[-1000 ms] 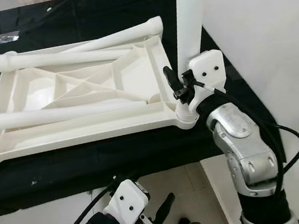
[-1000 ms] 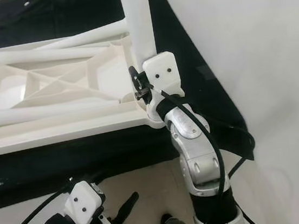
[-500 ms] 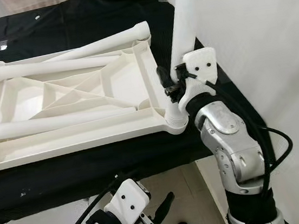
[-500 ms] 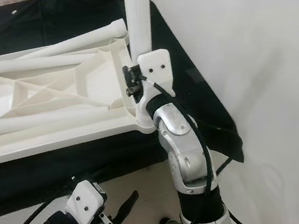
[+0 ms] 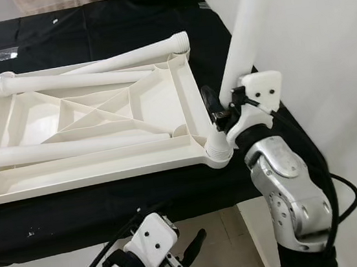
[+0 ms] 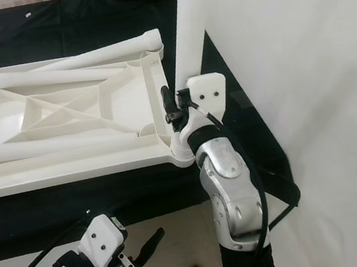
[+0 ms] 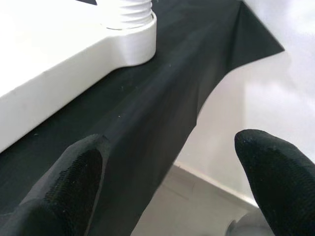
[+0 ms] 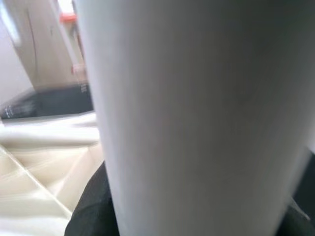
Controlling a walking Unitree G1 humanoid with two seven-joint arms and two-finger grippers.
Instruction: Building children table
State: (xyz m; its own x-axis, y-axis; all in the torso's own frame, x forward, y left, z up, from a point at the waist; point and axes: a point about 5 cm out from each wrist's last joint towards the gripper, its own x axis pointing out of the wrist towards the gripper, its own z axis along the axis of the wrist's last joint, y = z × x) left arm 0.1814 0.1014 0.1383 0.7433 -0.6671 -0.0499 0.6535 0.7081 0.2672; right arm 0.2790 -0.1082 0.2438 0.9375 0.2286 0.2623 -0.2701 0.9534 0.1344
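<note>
- Black cloth (image 5: 100, 26) covers the work surface in the left eye view; one white tabletop (image 5: 93, 127) lies upside down on it, long axis running 9 to 3 o'clock. Three loose legs (image 5: 71, 81) lie across it, roughly the same way.
- At 3 o'clock, the right gripper (image 5: 222, 108) clamps a fourth leg (image 5: 248, 34), standing near upright, tilted toward 1 o'clock, in the corner socket (image 5: 217, 149).
- Left wrist view: left gripper (image 7: 172, 182) fingers spread wide, holding nothing, below the cloth edge.
- Right wrist view: blurred white leg, apparently between the fingers.

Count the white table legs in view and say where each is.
4: three lie across the upturned tabletop, far diagonal leg, far leg, near leg; fourth leg stands at the corner socket, held by the right gripper.
</note>
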